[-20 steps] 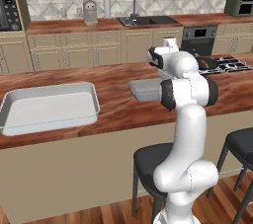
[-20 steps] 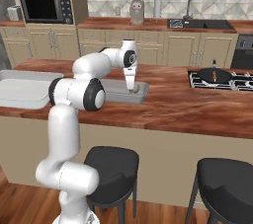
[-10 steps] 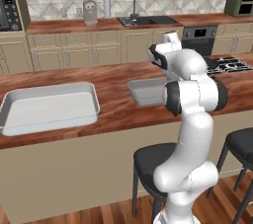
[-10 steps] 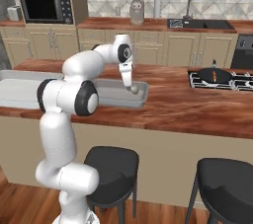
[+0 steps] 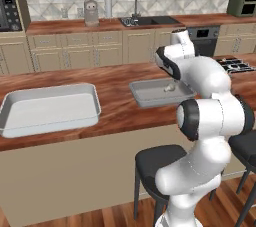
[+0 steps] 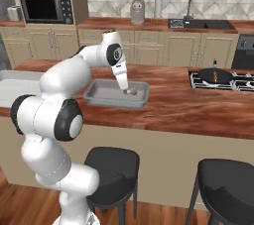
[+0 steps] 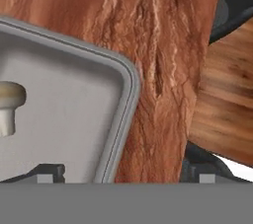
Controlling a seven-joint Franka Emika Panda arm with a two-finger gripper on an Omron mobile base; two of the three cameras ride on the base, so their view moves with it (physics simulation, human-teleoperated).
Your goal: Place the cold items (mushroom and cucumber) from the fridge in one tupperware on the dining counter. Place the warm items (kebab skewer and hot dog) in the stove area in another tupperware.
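Observation:
A small grey tupperware (image 5: 150,94) (image 6: 106,93) (image 7: 74,99) sits on the reddish-brown dining counter (image 5: 116,113) (image 6: 178,107). The beige mushroom (image 5: 170,88) (image 6: 132,91) (image 7: 7,103) lies loose inside it, near its right end. My gripper (image 5: 175,78) (image 6: 125,86) (image 7: 123,172) hangs just over that end of the tub, open, with nothing between its fingers. In the hand view one fingertip (image 7: 49,171) is over the tub floor and the other is past the rim, over the wood. A wide, shallow white tupperware (image 5: 50,107) (image 6: 14,82) lies further left on the same counter.
A stove (image 6: 223,81) (image 5: 235,64) with a dark pan (image 6: 214,76) sits at the counter's right end. Two dark stools (image 6: 110,167) (image 6: 228,184) stand in front of the counter. A back counter with a sink (image 5: 147,20) runs along the wall.
The jaws have spread a little wider over the small tub. The arm's elbow has swung sideways while the hand drew back from above the mushroom. The mushroom lies free.

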